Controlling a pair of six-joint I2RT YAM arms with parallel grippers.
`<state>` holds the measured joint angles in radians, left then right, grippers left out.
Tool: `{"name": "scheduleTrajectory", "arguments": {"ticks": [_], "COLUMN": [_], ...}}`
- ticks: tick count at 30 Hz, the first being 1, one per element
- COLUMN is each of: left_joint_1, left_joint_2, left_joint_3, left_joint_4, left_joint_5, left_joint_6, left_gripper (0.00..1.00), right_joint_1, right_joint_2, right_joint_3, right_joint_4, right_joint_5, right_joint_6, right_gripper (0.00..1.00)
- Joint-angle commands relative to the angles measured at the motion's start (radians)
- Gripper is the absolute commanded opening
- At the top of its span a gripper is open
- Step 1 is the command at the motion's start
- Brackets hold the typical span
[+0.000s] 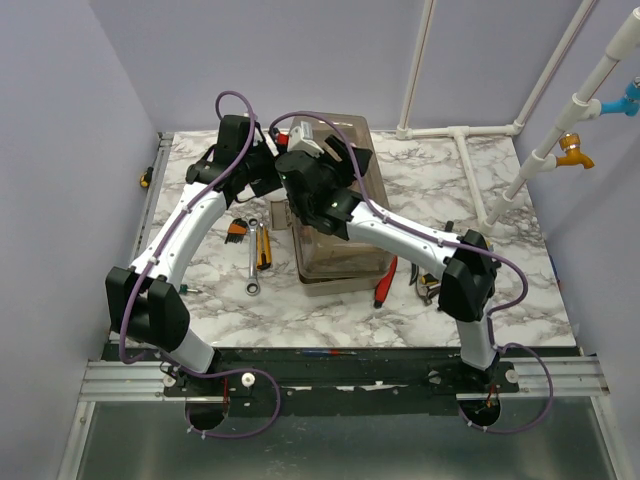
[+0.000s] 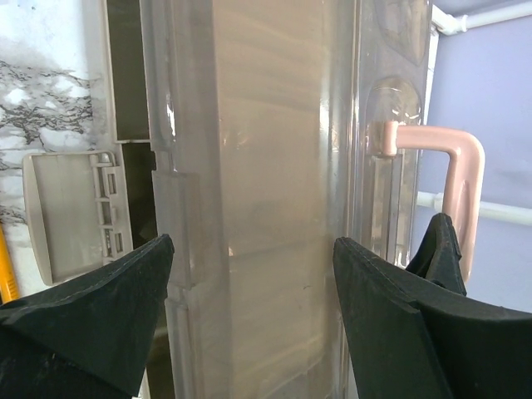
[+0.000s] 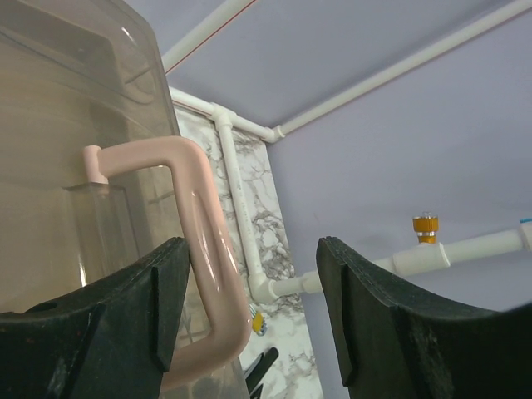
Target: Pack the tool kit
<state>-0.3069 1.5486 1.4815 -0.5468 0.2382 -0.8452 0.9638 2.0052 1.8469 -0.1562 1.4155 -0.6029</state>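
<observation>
The tool kit box (image 1: 335, 225) stands mid-table, beige-grey with a smoky translucent lid and a pink handle (image 3: 199, 241). My left gripper (image 1: 272, 163) is at the box's far left side. In the left wrist view it (image 2: 253, 249) is open with the lid's wall (image 2: 274, 166) between the fingers and the handle (image 2: 457, 179) off to the right. My right gripper (image 1: 315, 152) is at the handle. In its wrist view it (image 3: 251, 249) is open, and the handle lies against the left finger (image 3: 158, 291). Red cutter (image 1: 385, 282) and pliers (image 1: 427, 285) lie right of the box.
A wrench (image 1: 254, 268), a yellow utility knife and hex keys (image 1: 237, 228) lie left of the box. White pipes (image 1: 470, 150) run along the back right of the table. A beige latch (image 2: 71, 212) hangs open on the box's side.
</observation>
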Motion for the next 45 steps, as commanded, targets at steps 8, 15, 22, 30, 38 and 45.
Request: {"name": "scheduleTrajectory", "arguments": {"ticks": [8,15,22,30,38,45], "left_joint_1": [0.067,0.084,0.104,0.102,0.068,-0.020], "left_joint_2": [-0.079,-0.087,-0.155,-0.182,-0.137,-0.035], "left_joint_3": [-0.042,-0.101,-0.237,-0.205,-0.138,0.007], "left_joint_4": [0.022,0.042,0.178,0.173,0.151,0.059], "left_joint_5": [0.030,0.063,0.174,0.214,0.218,0.163], "left_joint_6": [0.033,0.055,0.094,0.107,0.099,0.116], "left_gripper": [0.79,0.79,0.80,0.80,0.79,0.78], "right_joint_1": [0.003,-0.049,-0.062,-0.198,-0.205,-0.205], "right_joint_2": [-0.135,-0.053,0.022,-0.104,-0.030,0.005], "right_joint_3": [-0.039,0.296,0.339,0.219,0.246,0.233], "right_joint_4": [-0.069,-0.768,-0.811,-0.682,-0.768,-0.822], "right_joint_5": [0.012,-0.359,-0.495,-0.887,-0.879,-0.776], "right_joint_6": [0.084,0.654,0.734,0.842,0.843,0.833], "right_gripper": [0.66,0.61,0.67,0.68,0.68,0.67]}}
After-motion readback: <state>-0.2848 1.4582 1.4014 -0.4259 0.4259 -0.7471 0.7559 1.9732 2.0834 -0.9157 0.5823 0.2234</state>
